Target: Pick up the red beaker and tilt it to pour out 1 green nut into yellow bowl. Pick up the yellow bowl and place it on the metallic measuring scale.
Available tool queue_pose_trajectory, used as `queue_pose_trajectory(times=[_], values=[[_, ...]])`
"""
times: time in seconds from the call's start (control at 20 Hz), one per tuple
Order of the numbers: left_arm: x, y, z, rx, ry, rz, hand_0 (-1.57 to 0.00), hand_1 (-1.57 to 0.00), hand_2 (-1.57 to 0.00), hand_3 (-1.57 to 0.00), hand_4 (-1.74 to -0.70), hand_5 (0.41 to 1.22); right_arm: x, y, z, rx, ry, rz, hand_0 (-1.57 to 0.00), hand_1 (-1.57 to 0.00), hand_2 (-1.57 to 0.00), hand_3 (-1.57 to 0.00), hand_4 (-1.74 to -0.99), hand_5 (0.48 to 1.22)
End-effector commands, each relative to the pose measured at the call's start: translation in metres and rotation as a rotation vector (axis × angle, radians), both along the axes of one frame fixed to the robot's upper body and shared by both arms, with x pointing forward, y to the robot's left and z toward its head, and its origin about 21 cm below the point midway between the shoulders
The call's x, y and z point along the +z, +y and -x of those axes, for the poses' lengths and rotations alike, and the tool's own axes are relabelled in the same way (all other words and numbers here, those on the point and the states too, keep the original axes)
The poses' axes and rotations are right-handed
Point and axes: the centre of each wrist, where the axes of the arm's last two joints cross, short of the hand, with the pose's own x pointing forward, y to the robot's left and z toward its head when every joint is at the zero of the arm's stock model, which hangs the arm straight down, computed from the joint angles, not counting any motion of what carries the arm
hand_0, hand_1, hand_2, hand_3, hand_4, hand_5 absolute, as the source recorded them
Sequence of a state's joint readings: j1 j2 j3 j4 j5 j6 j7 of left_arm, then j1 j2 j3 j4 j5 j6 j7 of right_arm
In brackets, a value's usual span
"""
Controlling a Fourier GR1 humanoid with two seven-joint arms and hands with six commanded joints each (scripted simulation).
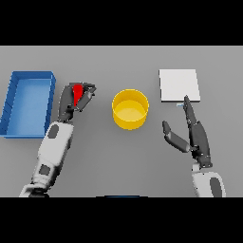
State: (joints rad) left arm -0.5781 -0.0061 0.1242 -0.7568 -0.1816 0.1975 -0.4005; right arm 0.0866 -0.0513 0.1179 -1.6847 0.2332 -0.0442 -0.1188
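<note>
From my seat I look down on the flat grey table (pixel 118 156) through the head camera. My left hand (pixel 71 102) sits left of centre, its dark fingers and thumb curled round the small red beaker (pixel 77 93), of which only a narrow red strip shows between them; I cannot tell whether the beaker is lifted or resting on the table, nor whether anything lies inside it. Just to the left of that hand lies a shallow blue rectangular tray with raised walls (pixel 13 92), its near end close to my left forearm. The round yellow bowl (pixel 130 109) stands upright near the middle of the table, to the right of the beaker and apart from it, and I see only its smooth yellow inside. Farther right and slightly farther from me is the flat square pale metallic measuring scale (pixel 178 85), well apart from the bowl. My right hand (pixel 195 135) rests below the scale with nothing in it, fingers straight and spread, thumb pointing out toward the bowl; the longest fingertip reaches the near edge of the scale, though I cannot tell whether it touches.
</note>
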Motion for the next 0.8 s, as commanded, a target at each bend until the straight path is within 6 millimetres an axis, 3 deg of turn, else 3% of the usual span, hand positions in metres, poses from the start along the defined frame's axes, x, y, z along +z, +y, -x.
queue_pose_trajectory(times=[0.0,0.25,0.45,0.75], values=[[0.005,0.0,-0.004,0.008,-0.002,-0.012,-1.46,-1.47,-1.47,-1.42,-1.69,1.129,-0.002,0.001,-0.001,0.0,0.006,0.006,0.0,0.0,0.0,0.0,-1.186,0.67],[0.039,0.002,-0.013,-0.041,-0.072,-0.11,-1.54,-1.54,-1.54,-1.52,-1.72,1.127,-0.002,0.001,0.001,-0.017,-0.005,0.042,0.0,0.0,0.0,0.0,-1.116,0.656],[0.073,0.01,-0.021,-0.138,-0.108,-0.426,-1.56,-1.56,-1.56,-1.55,-1.73,1.139,-0.003,-0.002,0.003,-0.015,-0.024,0.064,0.0,0.0,0.0,0.0,-1.095,0.66],[0.089,-0.016,-0.015,-0.236,-0.121,-0.601,-1.56,-1.56,-1.56,-1.55,-1.74,1.136,-0.002,0.0,0.004,-0.009,-0.011,0.061,0.0,0.0,0.0,0.0,-1.092,0.664]])
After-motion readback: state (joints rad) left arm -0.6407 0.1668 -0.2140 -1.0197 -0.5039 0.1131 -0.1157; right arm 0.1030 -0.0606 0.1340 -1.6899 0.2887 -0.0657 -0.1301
